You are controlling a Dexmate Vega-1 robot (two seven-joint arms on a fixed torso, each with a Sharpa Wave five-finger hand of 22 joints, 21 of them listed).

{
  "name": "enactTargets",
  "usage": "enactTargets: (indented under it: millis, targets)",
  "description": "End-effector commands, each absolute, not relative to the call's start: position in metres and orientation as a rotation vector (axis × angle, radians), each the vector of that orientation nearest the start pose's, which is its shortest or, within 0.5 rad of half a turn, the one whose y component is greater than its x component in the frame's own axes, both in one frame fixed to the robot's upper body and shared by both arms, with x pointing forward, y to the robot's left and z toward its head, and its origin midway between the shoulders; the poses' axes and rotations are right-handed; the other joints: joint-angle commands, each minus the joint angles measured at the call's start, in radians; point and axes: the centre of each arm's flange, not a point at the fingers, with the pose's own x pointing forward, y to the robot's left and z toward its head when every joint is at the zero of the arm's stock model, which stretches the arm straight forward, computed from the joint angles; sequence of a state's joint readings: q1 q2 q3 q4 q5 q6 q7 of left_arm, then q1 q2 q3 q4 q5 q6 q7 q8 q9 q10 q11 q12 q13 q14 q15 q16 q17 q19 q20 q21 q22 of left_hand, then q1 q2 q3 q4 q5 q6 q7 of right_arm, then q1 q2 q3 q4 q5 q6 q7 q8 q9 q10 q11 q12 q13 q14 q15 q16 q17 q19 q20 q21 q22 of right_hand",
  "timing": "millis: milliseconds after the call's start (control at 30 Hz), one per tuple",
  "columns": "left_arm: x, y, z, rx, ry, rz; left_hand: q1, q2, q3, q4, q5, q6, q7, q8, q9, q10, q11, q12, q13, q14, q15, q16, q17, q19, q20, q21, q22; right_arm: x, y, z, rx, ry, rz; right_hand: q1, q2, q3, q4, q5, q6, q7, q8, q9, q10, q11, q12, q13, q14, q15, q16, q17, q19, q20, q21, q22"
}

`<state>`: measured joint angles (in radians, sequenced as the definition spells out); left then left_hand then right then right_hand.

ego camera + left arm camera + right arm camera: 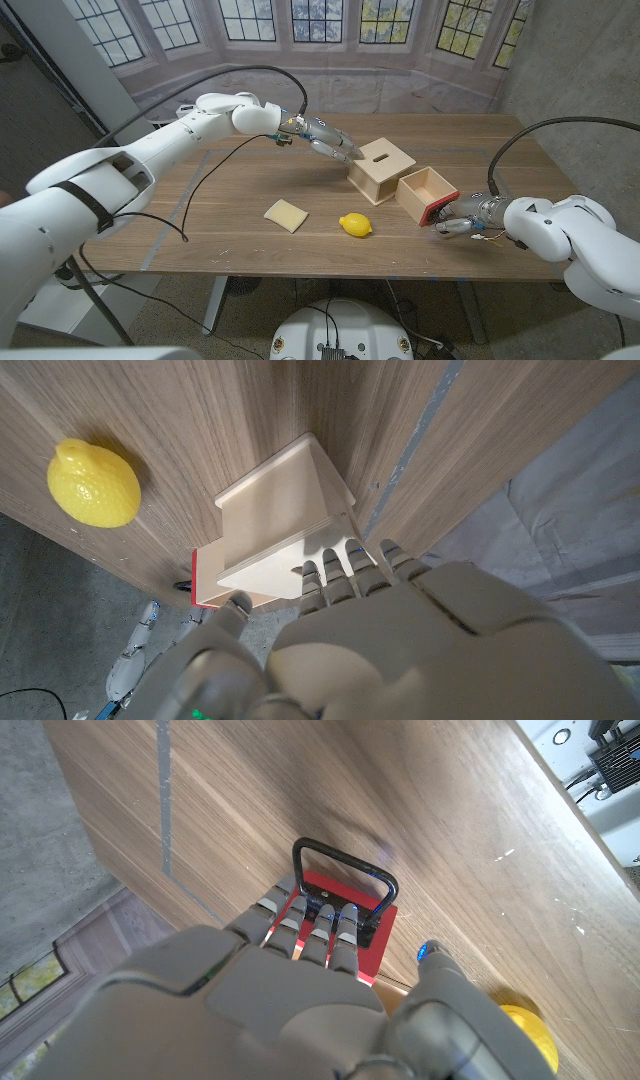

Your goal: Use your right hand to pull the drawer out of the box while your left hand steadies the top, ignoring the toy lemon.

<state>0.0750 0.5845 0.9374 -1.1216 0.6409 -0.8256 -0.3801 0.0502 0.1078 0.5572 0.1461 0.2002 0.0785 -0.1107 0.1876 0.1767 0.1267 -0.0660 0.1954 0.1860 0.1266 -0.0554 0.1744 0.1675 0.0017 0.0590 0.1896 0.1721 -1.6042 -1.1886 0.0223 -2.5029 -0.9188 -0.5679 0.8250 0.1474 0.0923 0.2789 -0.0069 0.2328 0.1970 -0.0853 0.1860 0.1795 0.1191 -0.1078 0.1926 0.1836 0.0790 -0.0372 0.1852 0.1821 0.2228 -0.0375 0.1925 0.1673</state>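
A pale wooden box [378, 166] with a slot in its top stands right of the table's middle. My left hand [326, 141] reaches in from the far left, and its fingertips [345, 560] touch the box [275, 525] at its upper left edge. The open-topped drawer [426, 190] sticks out of the box toward the right front. Its red front [345, 925] carries a black wire handle [345, 865]. My right hand [462, 217] has its open fingers [315, 935] close to that handle. The yellow toy lemon [354, 225] lies in front of the box, apart from both hands.
A pale square tile [286, 214] lies flat left of the lemon [93, 483]. Black cables run across the table's left part. The table's front edge [400, 276] is close to my right hand. A stone wall with windows stands behind the table.
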Motion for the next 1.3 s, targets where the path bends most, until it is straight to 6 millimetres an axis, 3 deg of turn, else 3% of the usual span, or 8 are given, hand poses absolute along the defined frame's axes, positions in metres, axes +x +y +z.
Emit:
enactTargets:
  millis: [33, 833, 1300]
  targets:
    - [0.617, 0.123, 0.126, 1.982, -1.006, -0.748, -0.004, 0.005, 0.003, -0.007, 0.005, -0.005, -0.003, -0.004, 0.001, -0.006, -0.002, 0.0, 0.001, -0.003, 0.001, 0.001, 0.002, 0.005, 0.005, 0.004, 0.001, 0.419, -0.283, -0.054, -1.93, 0.065, 0.179, -0.006, -0.006, 0.0, -0.006, 0.006, 0.009, 0.001, 0.004, 0.002, 0.007, 0.002, 0.005, 0.001, 0.009, -0.062, 0.005, 0.001, 0.009, -0.01, -0.003, 0.0]
    - [0.615, 0.143, 0.125, 1.87, -0.995, -0.688, -0.004, 0.004, 0.005, -0.008, 0.005, -0.005, -0.002, -0.004, 0.001, -0.006, -0.002, 0.002, 0.001, -0.002, 0.001, 0.003, 0.002, 0.008, 0.005, 0.005, 0.001, 0.409, -0.263, -0.04, -1.916, 0.007, 0.185, -0.006, -0.006, 0.002, -0.01, 0.007, 0.019, 0.001, 0.006, 0.002, 0.019, 0.001, 0.008, 0.001, 0.015, -0.062, 0.006, 0.0, 0.018, -0.01, -0.001, 0.0]
    - [0.613, 0.147, 0.124, 1.849, -0.993, -0.669, -0.004, 0.003, 0.005, -0.008, 0.005, -0.005, -0.003, -0.004, 0.001, -0.007, -0.002, 0.002, 0.001, -0.002, 0.001, 0.003, 0.002, 0.009, 0.005, 0.005, 0.001, 0.395, -0.272, -0.04, -1.909, 0.04, 0.149, -0.004, -0.007, 0.004, -0.013, 0.007, 0.024, 0.0, 0.006, 0.002, 0.024, 0.0, 0.009, 0.001, 0.019, -0.064, 0.007, 0.0, 0.021, -0.009, -0.001, 0.0]
